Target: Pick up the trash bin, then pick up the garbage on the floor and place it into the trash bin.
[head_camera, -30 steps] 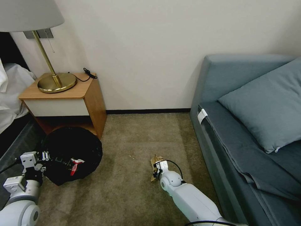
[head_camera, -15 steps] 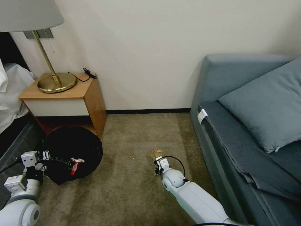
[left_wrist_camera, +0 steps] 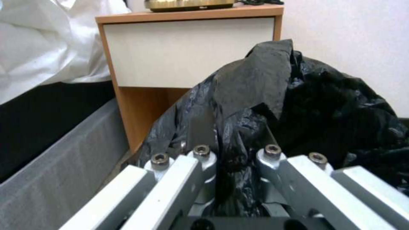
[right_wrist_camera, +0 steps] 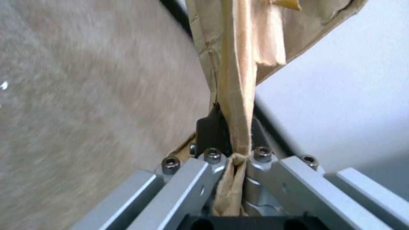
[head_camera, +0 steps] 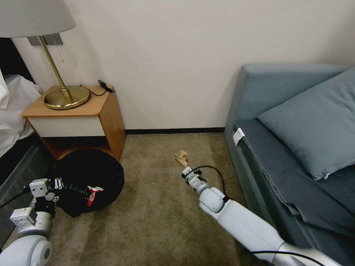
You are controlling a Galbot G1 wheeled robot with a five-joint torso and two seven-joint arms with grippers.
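The trash bin (head_camera: 88, 177), wrapped in a black plastic bag, is tipped toward me at the lower left in front of the nightstand. A red snack packet (head_camera: 92, 194) lies inside it. My left gripper (head_camera: 61, 183) is shut on the bag at the bin's near edge; the left wrist view shows black plastic (left_wrist_camera: 238, 127) pinched between the fingers. My right gripper (head_camera: 185, 168) is lifted above the carpet mid-room, shut on a tan paper bag (head_camera: 181, 158). In the right wrist view the paper bag (right_wrist_camera: 238, 80) stands up from the closed fingers.
A wooden nightstand (head_camera: 79, 118) with a brass lamp (head_camera: 66, 96) stands at the wall behind the bin. A bed with white bedding (head_camera: 14, 107) is at the far left. A blue-grey sofa (head_camera: 296, 147) with a cushion runs along the right. Open carpet (head_camera: 159, 207) lies between them.
My right gripper has risen from the carpet and moved toward the wall, carrying the tan paper bag. The left gripper and bin have shifted only slightly.
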